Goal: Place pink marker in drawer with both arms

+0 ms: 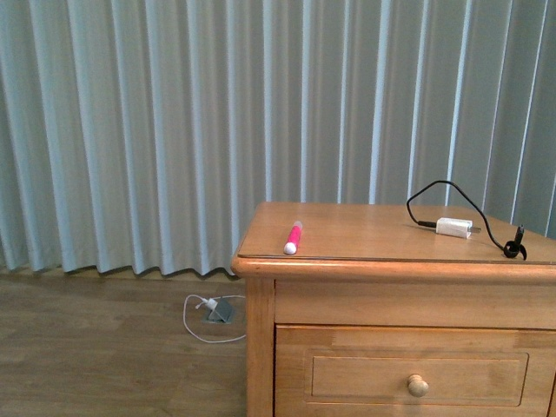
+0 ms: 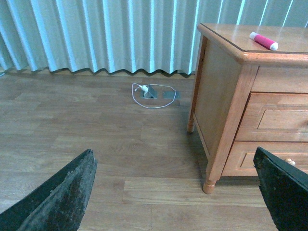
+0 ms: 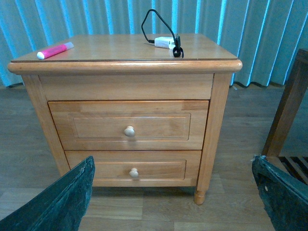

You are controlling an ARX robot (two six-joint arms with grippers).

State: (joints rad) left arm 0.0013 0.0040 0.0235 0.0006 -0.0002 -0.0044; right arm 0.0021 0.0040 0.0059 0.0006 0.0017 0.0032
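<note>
The pink marker (image 1: pixel 293 237) lies on the top of the wooden nightstand (image 1: pixel 365 234), near its front left corner, white cap end toward the front. It also shows in the left wrist view (image 2: pixel 263 41) and in the right wrist view (image 3: pixel 55 50). The top drawer (image 3: pixel 129 125) is shut, with a round knob (image 3: pixel 129 131); its front also shows in the front view (image 1: pixel 417 369). My left gripper (image 2: pixel 178 192) is open over the floor, left of the nightstand. My right gripper (image 3: pixel 173 192) is open, low in front of the nightstand. Neither arm shows in the front view.
A white charger block (image 1: pixel 453 228) with a black cable (image 1: pixel 486 221) lies on the right of the nightstand top. A second drawer (image 3: pixel 134 170) sits below the first. A white cord and grey plug (image 1: pixel 217 311) lie on the floor by the curtain (image 1: pixel 174 130). Dark wooden furniture (image 3: pixel 288 115) stands right of the nightstand.
</note>
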